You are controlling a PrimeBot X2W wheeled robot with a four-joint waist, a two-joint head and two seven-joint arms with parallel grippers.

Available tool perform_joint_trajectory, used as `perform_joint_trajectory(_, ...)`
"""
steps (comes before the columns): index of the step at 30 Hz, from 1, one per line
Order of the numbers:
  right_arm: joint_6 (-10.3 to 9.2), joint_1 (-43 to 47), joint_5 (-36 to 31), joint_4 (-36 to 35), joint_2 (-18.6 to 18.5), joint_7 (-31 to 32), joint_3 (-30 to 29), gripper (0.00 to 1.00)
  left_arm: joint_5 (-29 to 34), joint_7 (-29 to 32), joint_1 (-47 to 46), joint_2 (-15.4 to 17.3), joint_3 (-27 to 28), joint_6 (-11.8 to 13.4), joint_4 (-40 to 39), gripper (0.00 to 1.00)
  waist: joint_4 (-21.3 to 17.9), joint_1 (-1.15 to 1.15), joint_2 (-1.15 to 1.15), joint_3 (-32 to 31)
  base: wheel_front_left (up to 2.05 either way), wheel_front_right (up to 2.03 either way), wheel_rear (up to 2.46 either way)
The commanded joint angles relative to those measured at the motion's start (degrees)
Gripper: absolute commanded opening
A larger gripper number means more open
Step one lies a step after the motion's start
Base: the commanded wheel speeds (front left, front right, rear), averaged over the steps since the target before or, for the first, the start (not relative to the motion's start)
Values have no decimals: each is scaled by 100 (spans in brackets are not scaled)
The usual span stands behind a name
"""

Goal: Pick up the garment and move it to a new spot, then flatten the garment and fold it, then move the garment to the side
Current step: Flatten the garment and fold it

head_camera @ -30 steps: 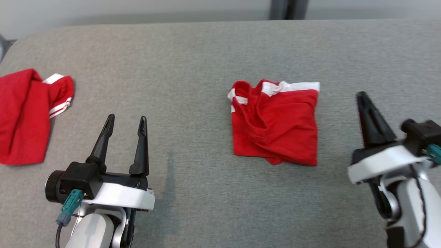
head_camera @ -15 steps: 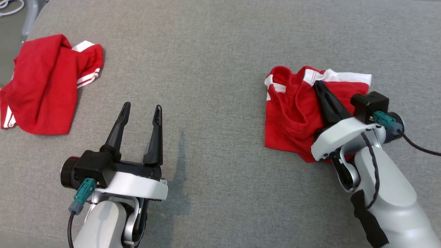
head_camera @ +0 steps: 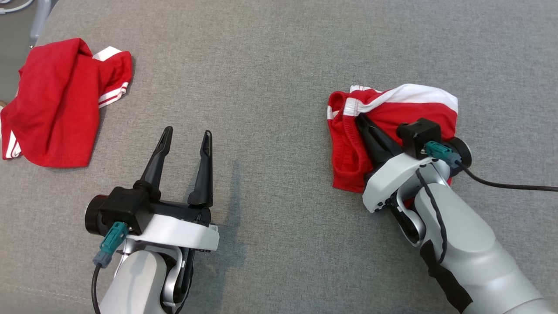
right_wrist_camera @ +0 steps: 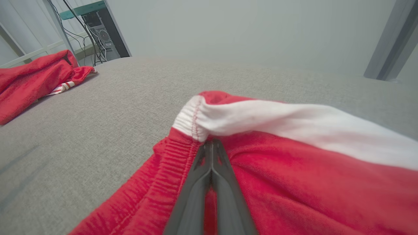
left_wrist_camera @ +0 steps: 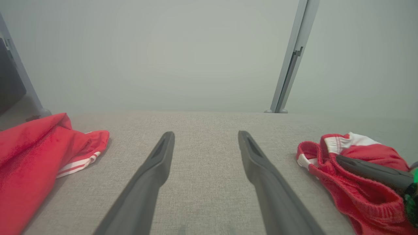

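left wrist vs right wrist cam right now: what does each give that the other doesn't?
Left wrist: the left gripper, fingers wide apart over the bare grey surface, and a side look at the right gripper lying on the garment.
Right wrist: its shut fingers close up, tips at the seam under the white band; a computer tower behind.
Both: the garment, the second red garment, the grey surface.

A lab or test room is suggested. A computer tower (right_wrist_camera: 104, 32) is seen beyond the grey fabric surface (head_camera: 279, 65), with bare walls (left_wrist_camera: 163, 49) and a metal post (left_wrist_camera: 290, 65).
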Motion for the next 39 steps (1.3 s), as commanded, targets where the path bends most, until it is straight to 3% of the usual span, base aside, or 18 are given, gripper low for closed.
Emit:
perform_joint_trajectory(1, 0, 4, 66, 43, 14, -26, 127, 0, 38, -37, -83, -20, 11, -26, 7, 100, -13, 0, 0, 1, 0, 0, 0)
perform_joint_trajectory(10, -1, 144, 279, -53, -11, -80, -17, 0, 94, -35, -5, -48, 106, -124, 27, 100, -153, 0, 0, -113, 0, 0, 0)
perform_joint_trajectory(23, 0, 1695, -178, -2299, -239, -75, -1609, 0, 148, -35, 273, 123, 349, -43, 38, 100, -710, 0, 0, -654, 0, 0, 0)
perform_joint_trajectory(24, 0, 1839, -252, -2487, -272, -76, -1780, 10, 136, -35, 303, 144, 372, -28, 31, 100, -763, 0, 0, -696, 0, 0, 0)
perform_joint_trajectory(25, 0, 1958, -310, -2662, -302, -76, -1944, 35, 125, -32, 333, 163, 392, -17, 27, 100, -811, 0, 0, -739, 0, 0, 0)
perform_joint_trajectory(26, 0, 2073, -349, -2834, -307, -76, -2068, 83, 107, -31, 358, 182, 412, -11, 15, 100, -860, 0, 0, -783, 0, 0, 0)
perform_joint_trajectory(27, 0, 2192, -412, -2992, -316, -46, -2210, 100, 97, -28, 387, 204, 438, -1, 4, 100, -910, 0, 0, -825, 0, 0, 0)
perform_joint_trajectory(32, 0, 2694, -637, -3696, -347, 200, -2692, 100, 38, 12, 570, 313, 527, 59, -74, 100, -1120, 0, 0, -1038, 0, 0, 0)
perform_joint_trajectory(39, 0, 3363, -721, -4383, -363, 599, -2907, 100, -9, 102, 902, 460, 573, 105, -204, 100, -1303, 0, 0, -1382, 0, 0, 0)
